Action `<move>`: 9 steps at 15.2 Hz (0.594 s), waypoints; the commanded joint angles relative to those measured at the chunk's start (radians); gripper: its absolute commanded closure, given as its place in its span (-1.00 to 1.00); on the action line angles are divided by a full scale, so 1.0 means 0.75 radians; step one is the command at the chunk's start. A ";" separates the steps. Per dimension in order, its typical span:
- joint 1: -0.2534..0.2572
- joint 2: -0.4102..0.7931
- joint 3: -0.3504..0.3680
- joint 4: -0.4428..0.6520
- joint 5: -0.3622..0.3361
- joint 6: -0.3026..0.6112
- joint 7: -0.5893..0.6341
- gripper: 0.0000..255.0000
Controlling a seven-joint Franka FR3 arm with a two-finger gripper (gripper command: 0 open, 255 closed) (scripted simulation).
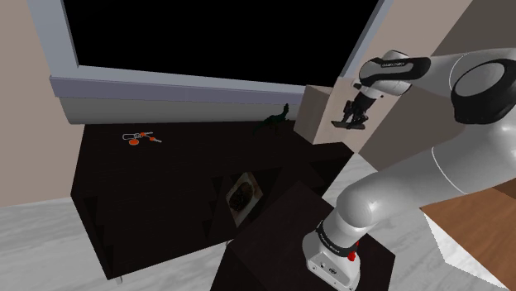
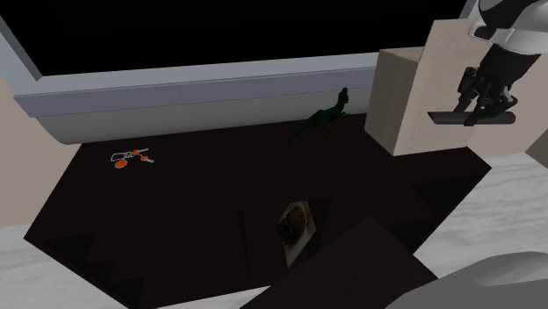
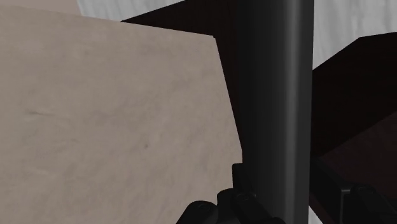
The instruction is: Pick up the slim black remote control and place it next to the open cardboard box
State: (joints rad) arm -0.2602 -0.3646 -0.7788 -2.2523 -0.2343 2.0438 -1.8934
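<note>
You had the jaws clamped across the middle of the slim black remote, carrying it level in the air, probably so neither end dragged it askew. It hung just beside the tall cardboard box, on the side away from the toy dinosaur and clear of the dark tabletop. The box wall stood close, so I judged a straight descent safest. The tabletop's edge ran near there too, leaving you only 1 narrow strip to set it on.
</note>
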 commanded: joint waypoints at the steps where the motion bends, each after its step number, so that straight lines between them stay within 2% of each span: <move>1: 0.000 -0.007 0.008 0.029 0.001 -0.036 0.002 1.00; 9: 0.000 -0.035 0.046 0.150 0.003 -0.182 0.011 1.00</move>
State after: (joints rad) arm -0.2594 -0.3860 -0.7499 -2.1514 -0.2311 1.9232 -1.8877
